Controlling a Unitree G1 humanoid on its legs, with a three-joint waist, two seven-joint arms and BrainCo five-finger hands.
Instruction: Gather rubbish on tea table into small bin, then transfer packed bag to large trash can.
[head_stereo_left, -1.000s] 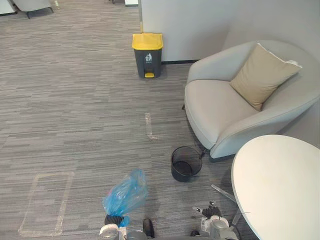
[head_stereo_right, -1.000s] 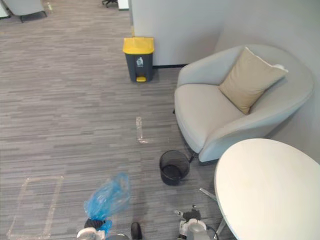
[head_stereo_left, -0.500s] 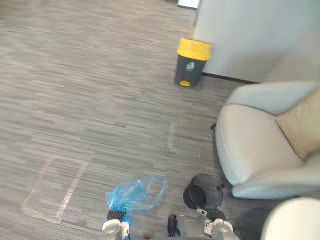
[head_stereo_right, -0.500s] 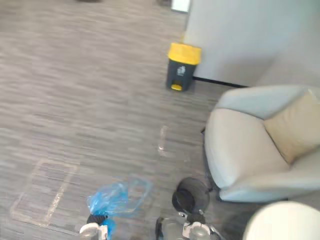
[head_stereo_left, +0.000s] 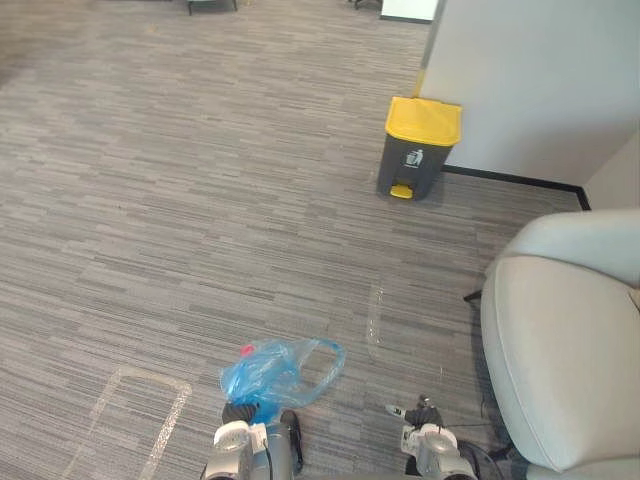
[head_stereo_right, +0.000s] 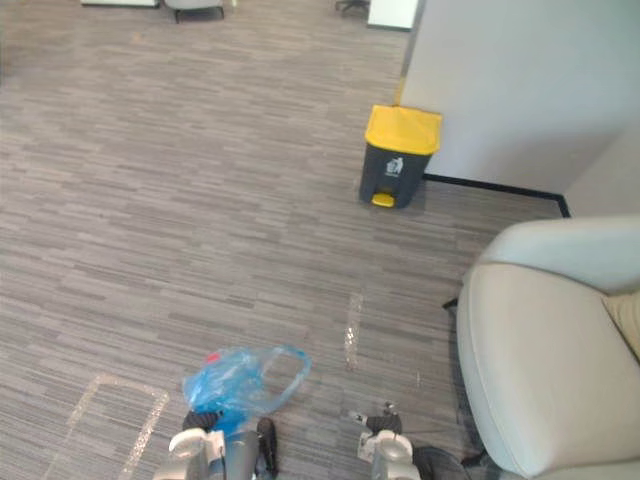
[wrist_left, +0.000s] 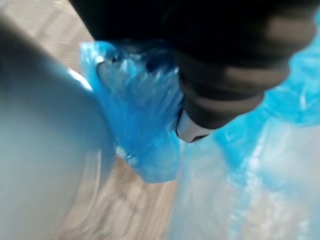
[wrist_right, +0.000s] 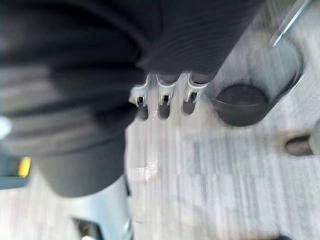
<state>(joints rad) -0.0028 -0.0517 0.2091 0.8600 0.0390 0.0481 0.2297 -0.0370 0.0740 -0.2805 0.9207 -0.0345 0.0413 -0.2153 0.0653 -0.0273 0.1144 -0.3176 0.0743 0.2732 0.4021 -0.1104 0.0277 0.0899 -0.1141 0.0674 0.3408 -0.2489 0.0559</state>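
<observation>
Left hand (head_stereo_left: 238, 413) first: it's low and close in front of the robot with the neck of the blue bag (head_stereo_left: 278, 368) scrunched up against it. In the left wrist view the plastic bunches right at the dark cover and the fingers are mostly buried in it, so I'm reading it as closed round the bag's neck, not just resting on it. Makes sense to hold it by the neck, since that keeps the mouth pinched so nothing drops out. The bag balloons out ahead of that hand, and something pinkish shows through the plastic, so it looks packed. I'd say the gathering half is done and this is the carry. Ahead of the hand and a bit to its right there's a strip of tape (head_stereo_left: 375, 315) on the carpet. Well beyond that is the large trash can (head_stereo_left: 418, 150) with the yellow lid, standing shut against the wall, well apart from the bag. There's a pedal at its foot, so my guess is the lid has to be dealt with before any drop. The right hand (head_stereo_left: 424, 414) sits level with the left one, off to its right. Its fingers (wrist_right: 161, 100) hang straight and loose with nothing in them — free for the lid, maybe. The small bin (wrist_right: 250, 105) sits on the floor beside and a little behind that hand. Further right is the grey armchair (head_stereo_left: 560, 340), so going straight ahead is the open line.
</observation>
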